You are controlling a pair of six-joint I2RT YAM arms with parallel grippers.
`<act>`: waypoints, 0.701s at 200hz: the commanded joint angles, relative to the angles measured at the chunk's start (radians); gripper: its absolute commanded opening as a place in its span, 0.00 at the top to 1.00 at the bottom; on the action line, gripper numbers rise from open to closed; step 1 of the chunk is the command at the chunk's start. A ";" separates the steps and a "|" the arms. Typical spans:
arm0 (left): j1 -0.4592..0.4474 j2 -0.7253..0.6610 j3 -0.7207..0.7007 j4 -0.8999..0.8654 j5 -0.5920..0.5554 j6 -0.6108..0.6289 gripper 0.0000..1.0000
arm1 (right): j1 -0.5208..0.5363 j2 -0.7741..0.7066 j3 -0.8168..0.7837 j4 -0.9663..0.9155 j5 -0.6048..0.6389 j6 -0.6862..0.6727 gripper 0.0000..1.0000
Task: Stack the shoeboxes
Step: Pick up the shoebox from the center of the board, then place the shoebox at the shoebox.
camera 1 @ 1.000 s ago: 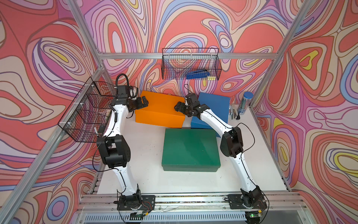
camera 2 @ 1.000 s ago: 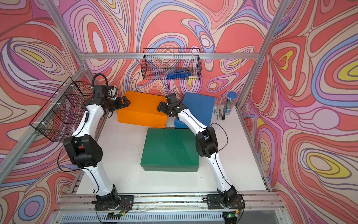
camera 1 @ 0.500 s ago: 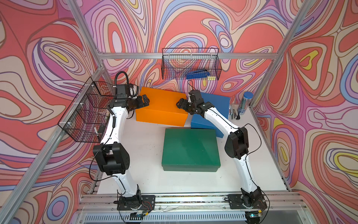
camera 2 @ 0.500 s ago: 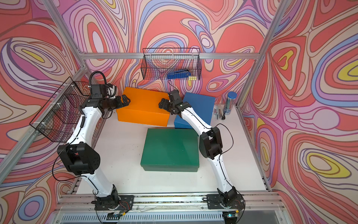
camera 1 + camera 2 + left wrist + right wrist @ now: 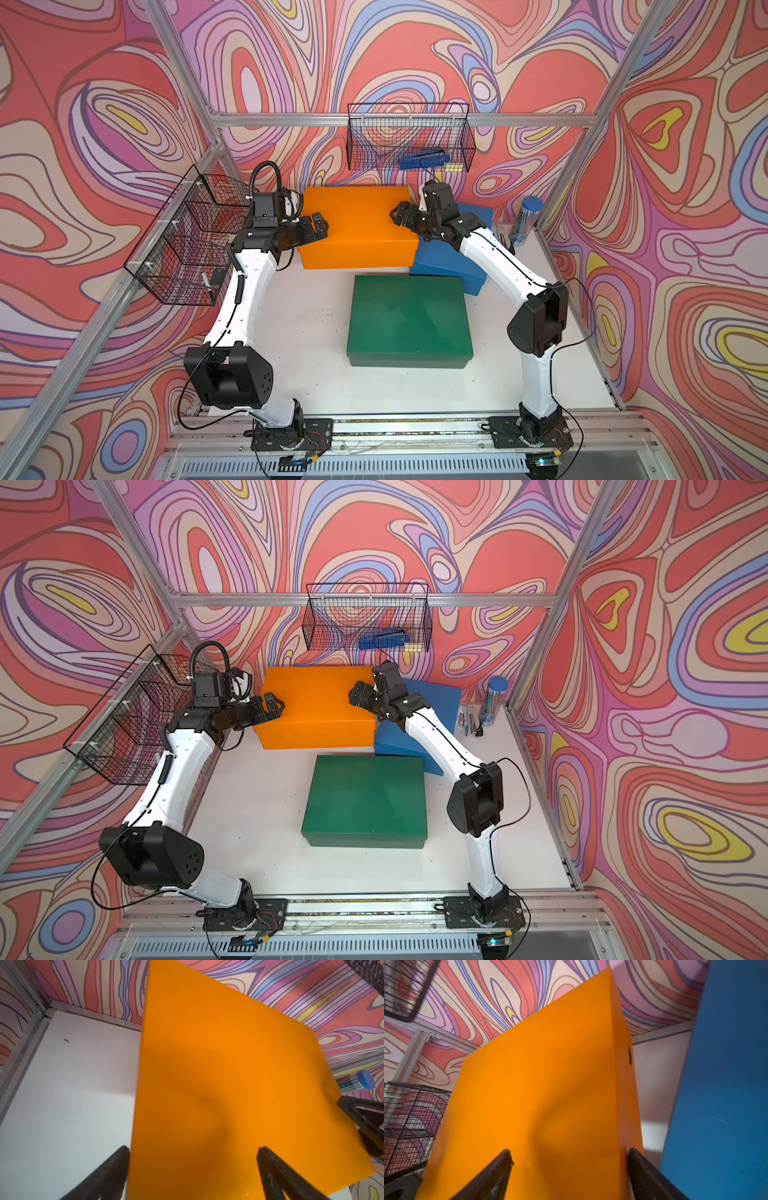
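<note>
The orange shoebox (image 5: 357,224) is behind the green shoebox (image 5: 409,316), on the side away from the arm bases, and it looks raised off the table (image 5: 307,316). The left gripper (image 5: 318,226) is at its left short end and the right gripper (image 5: 398,216) at its right short end. On each gripper the jaws stand wide apart with the end of the box between the fingers. In both top views 1 finger of each lies over the lid. I judge that both grippers are clamped on the box and carry it together, but the lower fingers are hidden from me.

The long axis of the orange box runs from one gripper to the other. This is almost parallel to the long axis of the green shoebox, which lies flat with its lid free.

The blue shoebox (image 5: 449,262) is behind the green one and to its right, turned a little askew. Its near corner is just beside the green lid, and the right end of the orange box hangs over it.

So the coming move depends on where the box is to go. To reach the green lid, the orange box must travel toward the arm bases, across its own long axis, with no turning. Neither arm is nearer, so both must pull back equally. To go on the blue box, it must shift right and turn, and the right arm is nearer.
</note>
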 commanded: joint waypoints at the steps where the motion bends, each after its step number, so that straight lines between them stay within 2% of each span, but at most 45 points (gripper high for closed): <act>1: -0.135 -0.052 -0.039 0.026 0.276 -0.060 0.04 | 0.126 -0.095 -0.027 0.096 -0.236 -0.014 0.12; 63: -0.225 -0.195 -0.177 0.050 0.243 -0.107 0.04 | 0.176 -0.326 -0.264 0.027 -0.143 -0.040 0.12; 100: -0.276 -0.269 -0.258 0.070 0.231 -0.140 0.04 | 0.207 -0.463 -0.435 0.018 -0.096 0.004 0.12; 140: -0.330 -0.334 -0.345 0.067 0.217 -0.175 0.03 | 0.240 -0.565 -0.551 -0.016 -0.042 0.052 0.12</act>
